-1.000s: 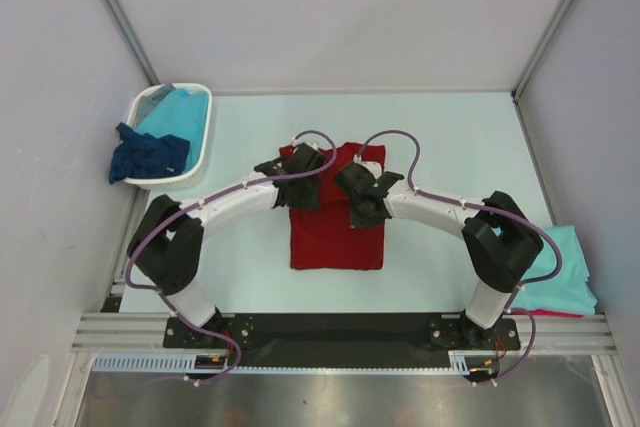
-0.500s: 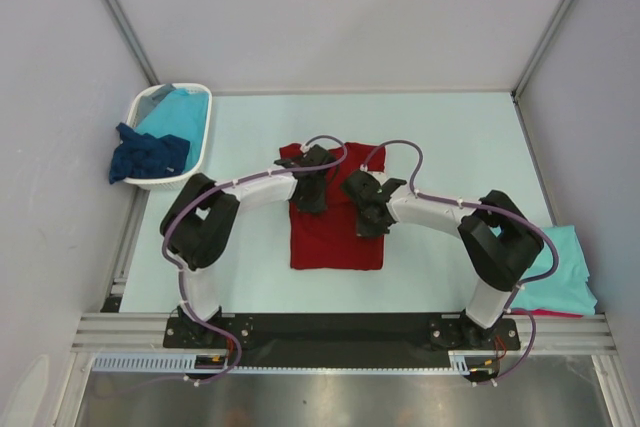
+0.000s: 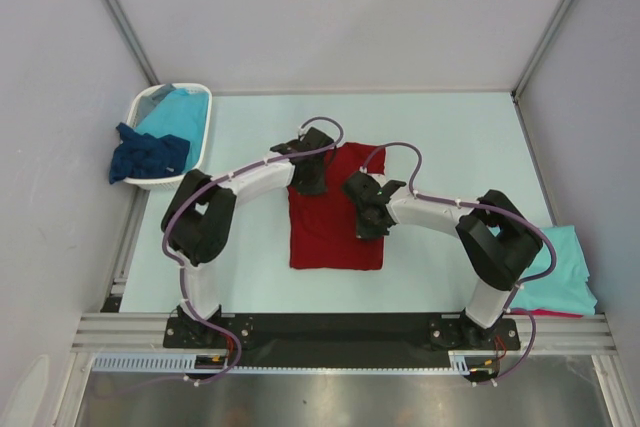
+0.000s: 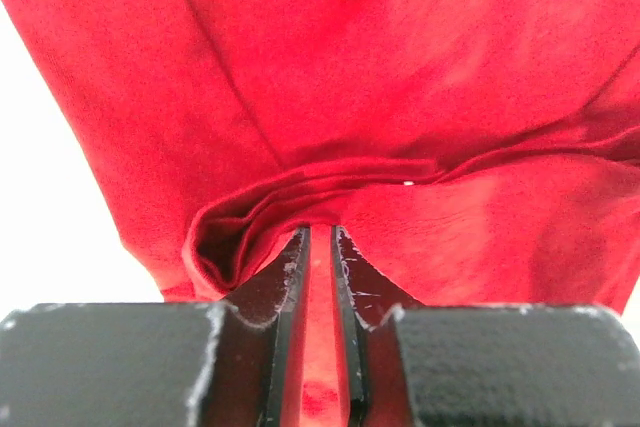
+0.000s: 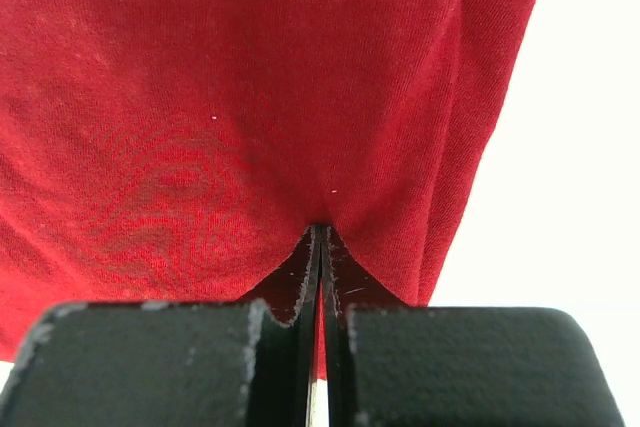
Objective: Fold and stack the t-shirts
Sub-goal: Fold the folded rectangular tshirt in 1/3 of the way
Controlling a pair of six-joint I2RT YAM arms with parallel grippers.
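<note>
L gripper [image 4: 320, 239] fingers [image 4: 292, 269] are pinching a bunched fold of the dark red t-shirt [image 4: 400, 67], w/ a strip of red cloth showing between the jaws. R gripper [image 5: 318, 237] fingers [image 5: 303, 272] are pressing nearly together on a thinner layer of the same shirt [image 5: 250, 97], cloth lying smooth at the tips. From above, the L gripper [image 3: 308, 173] is sitting at the shirt's far-left corner and the R gripper [image 3: 367, 210] is sitting over its right side, nearer than the L. The shirt [image 3: 335, 235] is lying as a narrow rectangle mid-table [image 3: 450, 147], between the two arms. Far left, a white basket [image 3: 138, 110] is holding a turquoise t-shirt [image 3: 182, 112], w/ a navy t-shirt [image 3: 148, 155] hanging over its near-left rim. At the near-right edge, a 2nd turquoise t-shirt [image 3: 562, 269] is lying on top of another red t-shirt [image 3: 550, 313], only a thin red edge showing.
</note>
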